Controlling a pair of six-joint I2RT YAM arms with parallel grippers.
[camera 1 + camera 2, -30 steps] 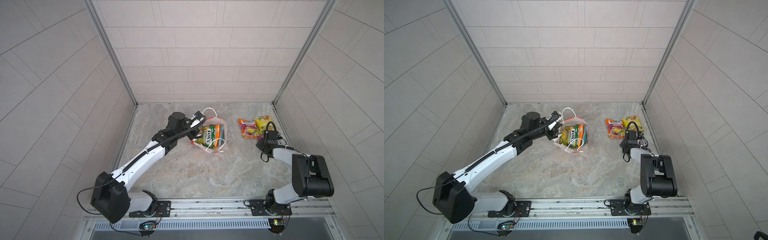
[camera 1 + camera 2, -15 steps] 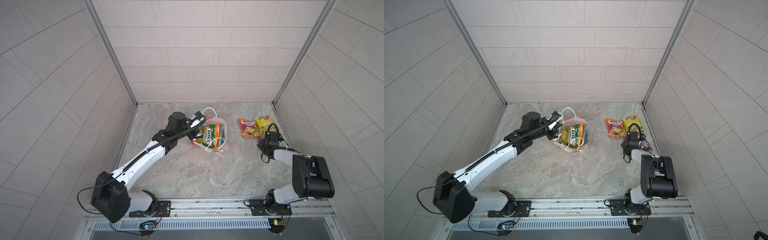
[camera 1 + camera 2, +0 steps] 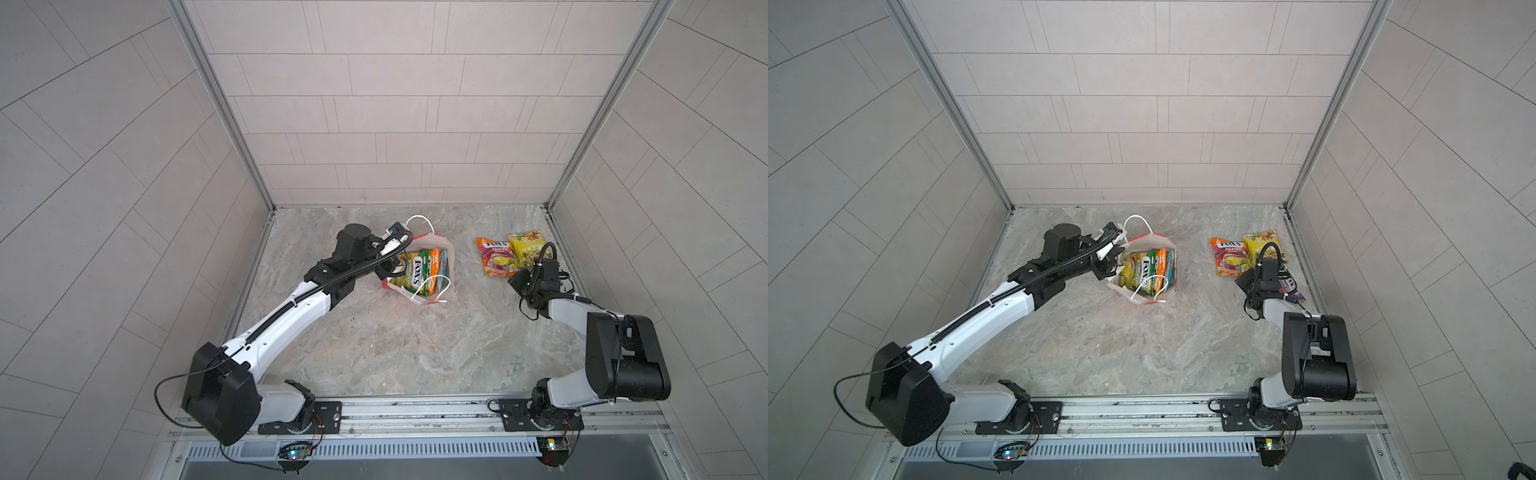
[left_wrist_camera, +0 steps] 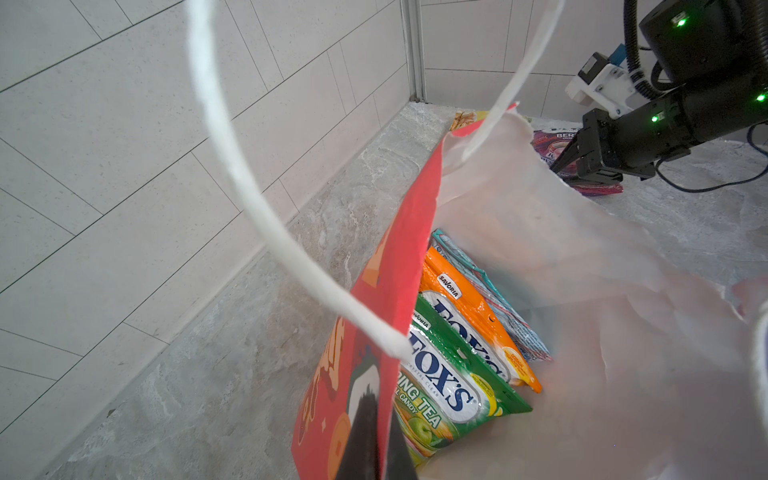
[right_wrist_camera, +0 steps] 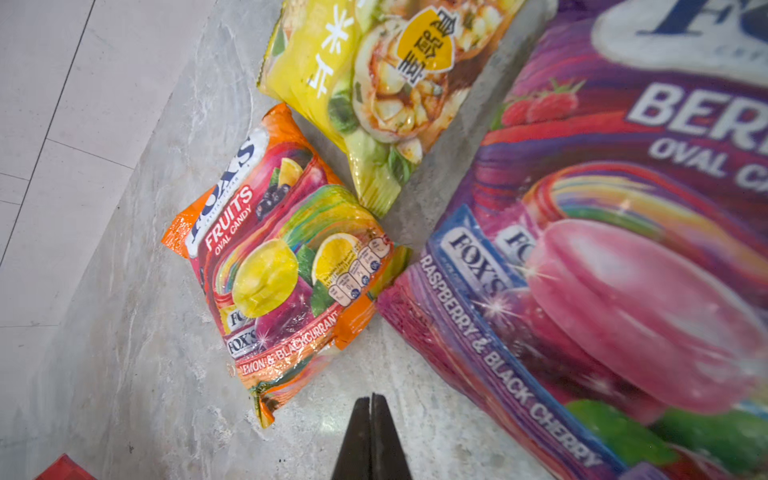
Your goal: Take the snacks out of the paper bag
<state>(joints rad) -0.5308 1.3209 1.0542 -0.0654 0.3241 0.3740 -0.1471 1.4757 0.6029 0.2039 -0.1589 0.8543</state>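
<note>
The left fingers (image 4: 365,440) clamp the paper bag's (image 4: 395,249) left wall, with snacks (image 4: 449,386) inside. The right fingers (image 5: 365,432), closed and empty, hover over the counter (image 5: 124,374) beside the purple snack (image 5: 623,249).

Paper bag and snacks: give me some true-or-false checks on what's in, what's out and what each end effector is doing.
1. The small red paper gift bag holds three glossy plastic packets: a green packet, an orange packet and a light blue packet. True.
2. The left end effector is open and clear of the bag. False: it is shut on the bag's red wall.
3. Three packets lie on the marble tabletop outside the bag: an orange-pink packet, a yellow packet and a purple packet. True.
4. The right end effector grips the purple packet. False: it is shut and empty, over bare marble.
</note>
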